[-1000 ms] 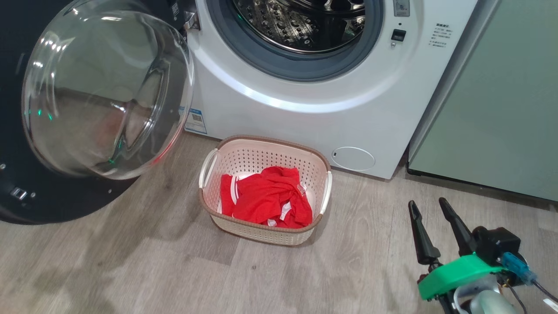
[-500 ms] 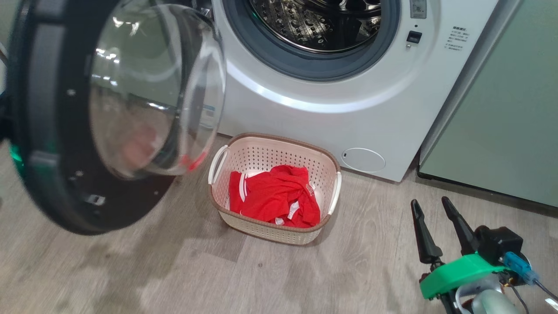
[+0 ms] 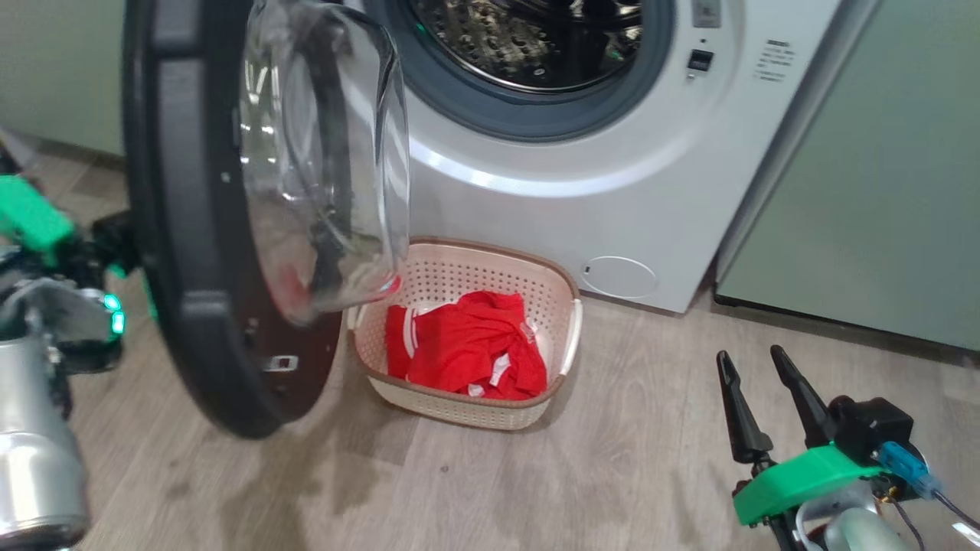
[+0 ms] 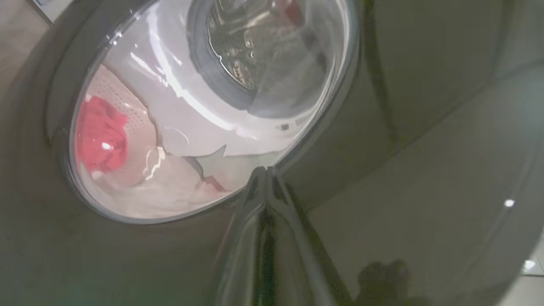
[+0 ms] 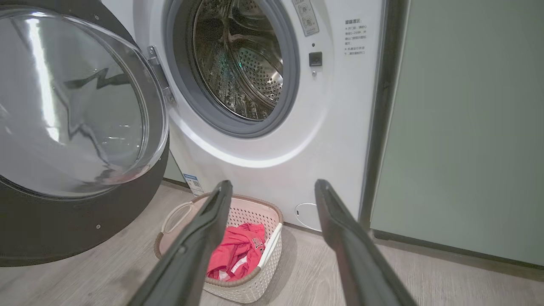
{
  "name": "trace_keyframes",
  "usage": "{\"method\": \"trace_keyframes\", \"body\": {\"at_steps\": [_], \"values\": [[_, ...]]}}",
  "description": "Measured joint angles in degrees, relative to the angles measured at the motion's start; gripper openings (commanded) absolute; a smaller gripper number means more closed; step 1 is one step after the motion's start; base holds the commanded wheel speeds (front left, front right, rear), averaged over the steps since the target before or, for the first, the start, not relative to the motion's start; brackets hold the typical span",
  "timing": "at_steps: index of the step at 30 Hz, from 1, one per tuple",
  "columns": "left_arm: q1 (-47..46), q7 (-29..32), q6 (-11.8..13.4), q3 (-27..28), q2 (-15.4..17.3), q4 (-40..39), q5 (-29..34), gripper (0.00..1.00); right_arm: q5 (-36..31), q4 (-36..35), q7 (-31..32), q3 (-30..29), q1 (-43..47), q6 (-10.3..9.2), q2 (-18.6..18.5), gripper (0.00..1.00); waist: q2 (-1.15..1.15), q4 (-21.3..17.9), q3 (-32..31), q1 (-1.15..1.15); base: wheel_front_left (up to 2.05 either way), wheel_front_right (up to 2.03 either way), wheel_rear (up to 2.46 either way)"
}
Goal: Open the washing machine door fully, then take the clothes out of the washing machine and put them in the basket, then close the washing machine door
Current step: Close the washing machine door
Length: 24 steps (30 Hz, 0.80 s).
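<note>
While the machine (image 3: 612,207) stands with its drum (image 3: 528,46) exposed, the door (image 3: 176,229) hangs about half open (nearly edge-on to the head camera). The basket (image 3: 459,275) sits on the floor (image 3: 612,474) before the machine, with the red clothes (image 3: 467,348) inside. The left gripper (image 4: 265,172), fingers together, is close against the door's outer face. The right gripper (image 3: 750,358) hovers low, fingers apart.

Pale green cabinet (image 3: 880,191) at rt, grey wood-look floor (image 3: 612,474), prob. laminate.
</note>
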Motion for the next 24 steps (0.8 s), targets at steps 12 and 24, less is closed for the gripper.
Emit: {"method": "trace_keyframes", "body": {"at_steps": [12, 24], "values": [[0.01, -1.26, -3.37, -1.97, -3.83, 2.46, 0.01, 0.00, 0.05, 0.15, 0.00, 0.40, -0.04, 0.00, 0.18, 1.00, 0.00, -7.40, 0.05, 0.00, 0.00, 0.00, 0.00], [0.04, -5.11, -6.66, -1.98, -6.15, 5.82, 0.01, 0.00, 0.05, 0.35, 0.00, 0.46, -0.05, 0.00, 0.07, 1.00, 0.00, -17.23, 0.08, 0.00, 0.00, 0.00, 0.00]]}}
